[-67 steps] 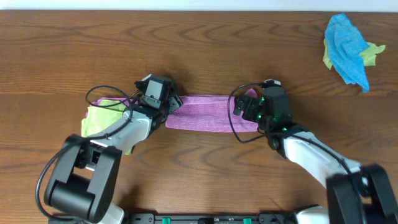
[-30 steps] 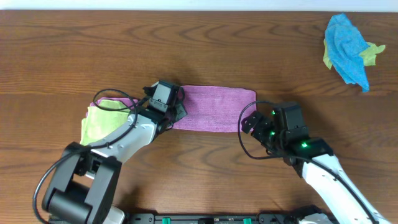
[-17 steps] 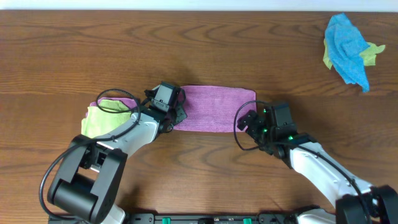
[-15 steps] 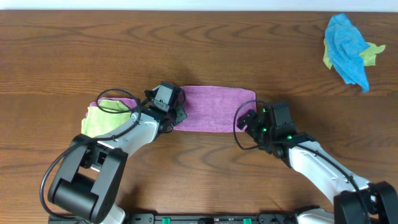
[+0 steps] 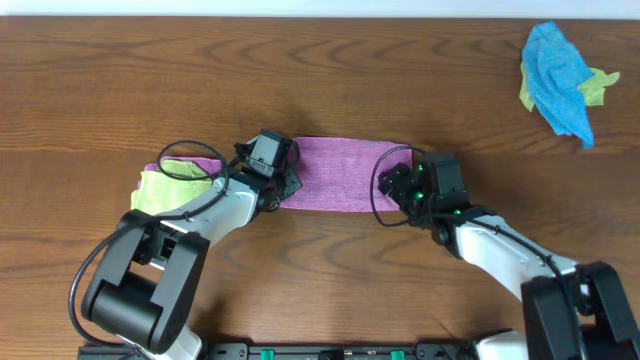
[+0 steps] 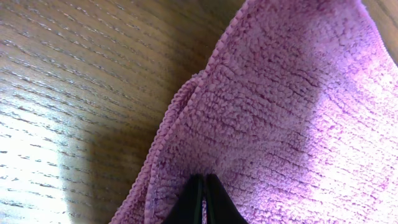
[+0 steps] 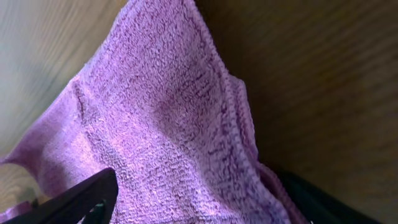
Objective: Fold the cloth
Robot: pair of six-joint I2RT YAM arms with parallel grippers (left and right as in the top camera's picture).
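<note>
Wooden table [image 5: 100,80] seen from overhead, carrying both arms and five pieces of fabric. Reaching in from the near edge: left arm [image 5: 190,215] and right arm [image 5: 500,250], angled toward each other at mid-table. Between them, flat on the wood, the purple cloth [image 5: 345,172], laid out as a long strip running left to right. Just beyond its left end, a crumpled green rag [image 5: 165,190], crossed by the left arm's cable. Well apart in the far right corner, a bunched blue rag [image 5: 558,80] with yellow showing at its edge. At the strip's left end, left gripper [image 5: 285,185], clenched on the cloth. In the left wrist view, black fingertips [image 6: 198,199] pressed together with purple pile pinched between them, and a doubled hem curling off to the left. At the right end, right gripper [image 5: 392,182], released. In the right wrist view, fingers [image 7: 84,198] spread wide to either side of the cloth's edge, holding nothing.
</note>
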